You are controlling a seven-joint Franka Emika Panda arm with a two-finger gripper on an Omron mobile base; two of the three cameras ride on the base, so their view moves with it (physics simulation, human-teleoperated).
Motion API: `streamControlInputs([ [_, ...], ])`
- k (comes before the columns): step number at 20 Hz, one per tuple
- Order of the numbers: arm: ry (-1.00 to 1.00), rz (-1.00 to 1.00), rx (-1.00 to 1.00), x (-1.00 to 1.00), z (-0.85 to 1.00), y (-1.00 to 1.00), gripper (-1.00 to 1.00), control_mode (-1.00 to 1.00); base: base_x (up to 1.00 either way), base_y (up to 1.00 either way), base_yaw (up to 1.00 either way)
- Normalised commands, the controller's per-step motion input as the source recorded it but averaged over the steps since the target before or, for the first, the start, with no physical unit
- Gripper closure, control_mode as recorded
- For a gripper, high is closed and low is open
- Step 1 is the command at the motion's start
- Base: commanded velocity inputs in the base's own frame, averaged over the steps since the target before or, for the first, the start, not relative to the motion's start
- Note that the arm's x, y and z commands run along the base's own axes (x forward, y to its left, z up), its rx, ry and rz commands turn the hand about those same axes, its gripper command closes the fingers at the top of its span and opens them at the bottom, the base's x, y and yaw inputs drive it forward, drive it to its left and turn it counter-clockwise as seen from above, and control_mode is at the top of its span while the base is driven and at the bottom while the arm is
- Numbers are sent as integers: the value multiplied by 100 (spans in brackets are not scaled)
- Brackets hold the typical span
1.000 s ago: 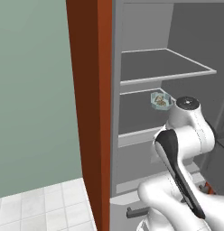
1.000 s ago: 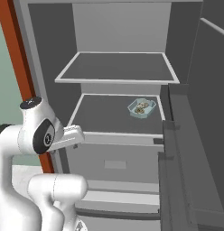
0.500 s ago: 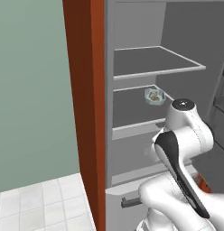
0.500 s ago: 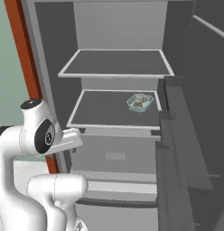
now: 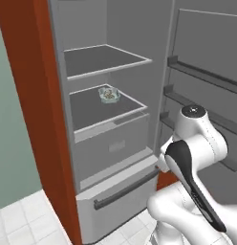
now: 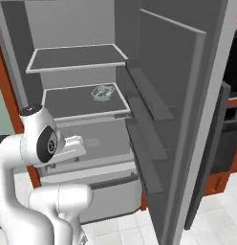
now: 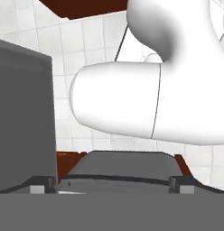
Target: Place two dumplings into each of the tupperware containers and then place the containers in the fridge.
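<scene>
Gripper point(image 7: 112, 189) spread and empty, tucked low by my base — one tupperware container point(image 5: 109, 94) with dumplings sits on the fridge point(image 6: 77, 103) middle shelf; risk: my arm clips the open door point(image 6: 187, 110) backing off.

The fridge point(image 5: 115, 143) is standing open, tall and grey, its grey interior showing two flat shelves above a drawer front, with its door point(image 6: 187, 119) swinging wide to the right. One tupperware container point(image 5: 109, 94), a small pale blue-teal tub with rounded corners, is sitting flat on the lower shelf point(image 5: 91, 112), toward the back right corner. Small tan dumplings point(image 6: 103, 91) are lying inside it; their number is too small to tell.
</scene>
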Motion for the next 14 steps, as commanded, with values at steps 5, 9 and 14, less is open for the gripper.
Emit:
streamControlInputs([
  [5,0,0,0,0,0,0,-100,100,-70,67,-55],
  [9,0,0,0,0,0,0,-100,100,-82,76,-59],
  [14,0,0,0,0,0,0,-100,100,-91,30,-75],
])
